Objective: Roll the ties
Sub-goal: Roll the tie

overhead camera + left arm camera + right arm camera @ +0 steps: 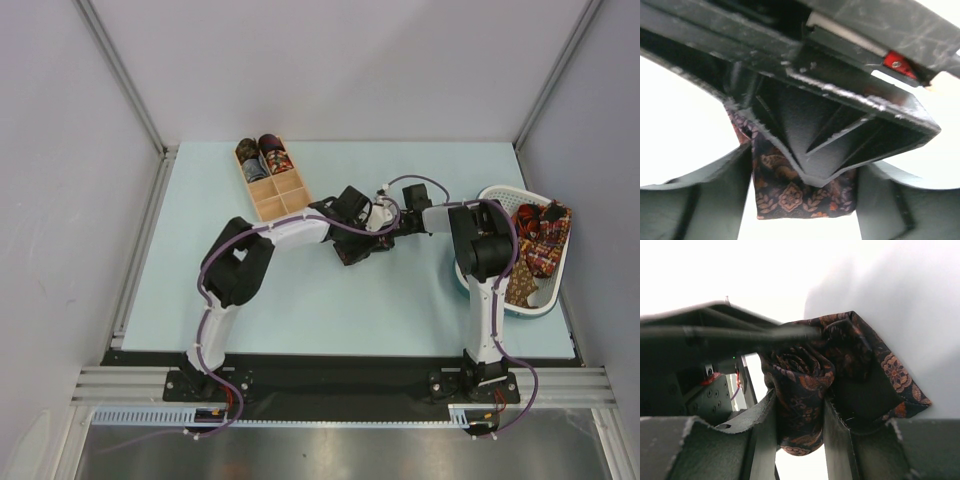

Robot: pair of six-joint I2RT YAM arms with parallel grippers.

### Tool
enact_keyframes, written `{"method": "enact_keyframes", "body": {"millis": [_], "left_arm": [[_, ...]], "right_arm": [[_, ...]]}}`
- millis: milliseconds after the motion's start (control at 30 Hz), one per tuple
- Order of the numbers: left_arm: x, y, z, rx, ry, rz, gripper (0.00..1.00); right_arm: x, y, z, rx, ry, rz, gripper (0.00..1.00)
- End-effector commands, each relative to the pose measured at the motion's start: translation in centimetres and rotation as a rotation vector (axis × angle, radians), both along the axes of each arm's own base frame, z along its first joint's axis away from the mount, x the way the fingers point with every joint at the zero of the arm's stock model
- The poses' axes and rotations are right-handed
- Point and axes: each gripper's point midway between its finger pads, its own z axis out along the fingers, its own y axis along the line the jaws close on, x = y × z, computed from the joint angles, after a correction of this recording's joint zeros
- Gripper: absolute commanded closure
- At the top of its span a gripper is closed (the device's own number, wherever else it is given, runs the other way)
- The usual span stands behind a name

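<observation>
A box (285, 195) holding two rolls (260, 153) stands far left on the table (300, 300). A basket (497, 191) of loose ties (540, 240) sits on the right. Mid-table, the right gripper (800, 402) clamps the tie (805, 375) at its coil. The left gripper (805, 160) stands wide around the tie's flat end, with the right gripper's body in front. I cannot tell whether the left one presses the cloth. Both arms bend inward.

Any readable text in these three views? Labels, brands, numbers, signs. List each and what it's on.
No legible text in any view.
dark patterned tie: floral motifs only, no lettering.
wooden box: no markings show.
white basket: no markings show.
left arm base, right arm base: nothing large enough to read.
</observation>
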Motion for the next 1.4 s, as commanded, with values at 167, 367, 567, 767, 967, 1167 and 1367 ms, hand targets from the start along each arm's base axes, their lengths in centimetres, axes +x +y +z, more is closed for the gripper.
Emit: {"method": "enact_keyframes", "body": {"millis": [167,367,567,767,967,1167,1367], "left_arm": [[-1.0,0.7,-0.8,0.031,0.065,-0.010,0.45],[-1.7,1.6,-2.0,0.061,0.092,0.011,0.48],[-1.8,2.0,-2.1,0.064,0.107,0.021,0.50],[-1.9,2.2,-1.7,0.062,0.113,0.038,0.52],[-2.2,2.1,-1.0,0.046,0.122,0.057,0.53],[-2.7,2.3,-0.9,0.041,0.134,0.090,0.55],[-3.5,2.4,-1.4,0.054,0.153,0.107,0.57]], "right_arm": [[-1.7,-0.5,-3.7,-0.107,0.096,-0.022,0.53],[0.6,-2.7,-2.1,-0.116,0.058,-0.140,0.46],[2.5,-5.3,0.1,-0.110,-0.002,-0.274,0.44],[2.8,-7.9,1.3,-0.100,-0.041,-0.395,0.41],[1.5,-9.4,3.1,-0.169,-0.127,-0.481,0.43],[-1.4,-9.9,4.1,-0.252,-0.235,-0.578,0.48],[-6.4,-9.4,5.1,-0.383,-0.405,-0.600,0.52]]}}
